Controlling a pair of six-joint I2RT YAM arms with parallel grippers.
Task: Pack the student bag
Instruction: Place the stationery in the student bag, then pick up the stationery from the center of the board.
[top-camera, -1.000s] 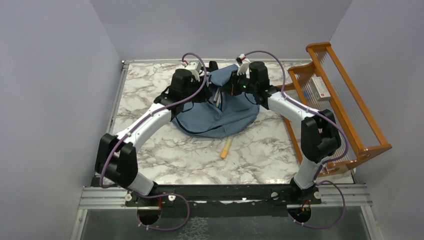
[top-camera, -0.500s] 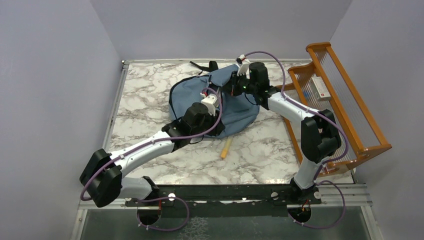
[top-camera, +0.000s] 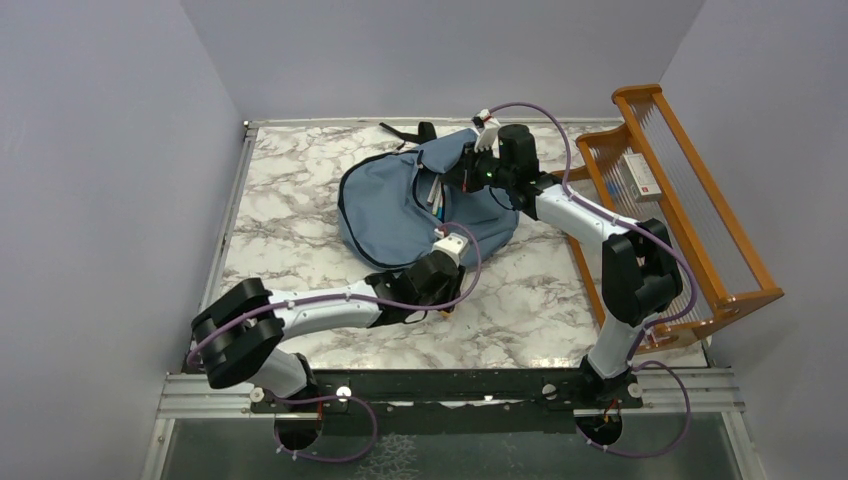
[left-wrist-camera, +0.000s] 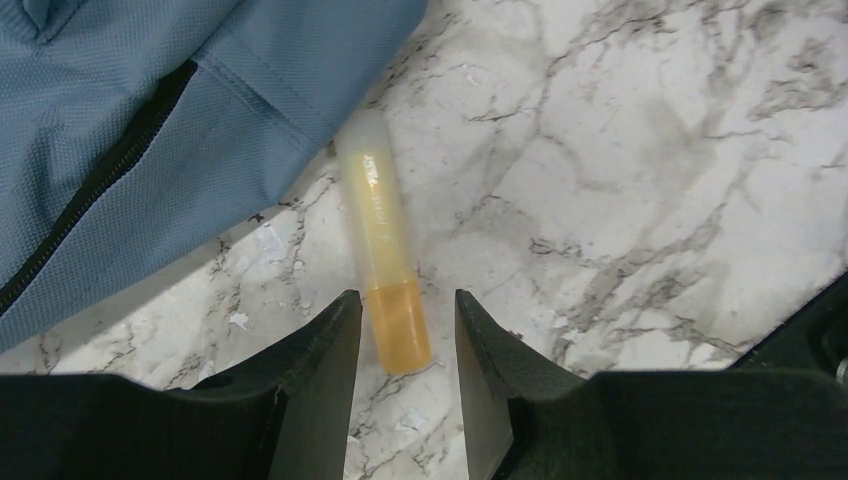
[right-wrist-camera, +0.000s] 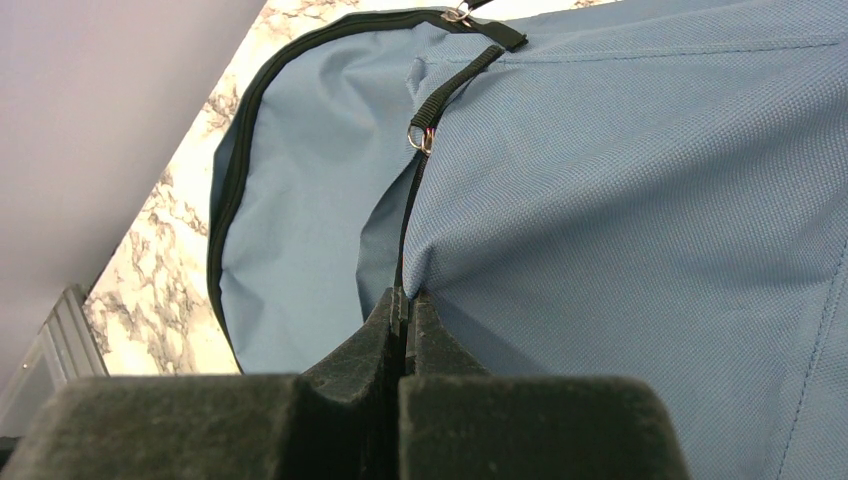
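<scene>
A pale tube (left-wrist-camera: 383, 240) lies on the marble surface (left-wrist-camera: 650, 170) — its orange end between the left gripper's (left-wrist-camera: 403, 305) parted fingers, its pale end at the student bag's (left-wrist-camera: 150, 120) edge.

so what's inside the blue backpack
In the opening of the soft dusty-blue fabric backpack, thin pen-like sticks show; anything deeper is covered by fabric.

The student bag (top-camera: 400, 205) is dusty blue with black zipper lines and straps, the tabletop (top-camera: 290, 190) white marble veined grey, the tube (left-wrist-camera: 383, 245) pale yellow with an orange end, the rack (top-camera: 700, 205) orange wood, the left tool (left-wrist-camera: 406, 298) black.
</scene>
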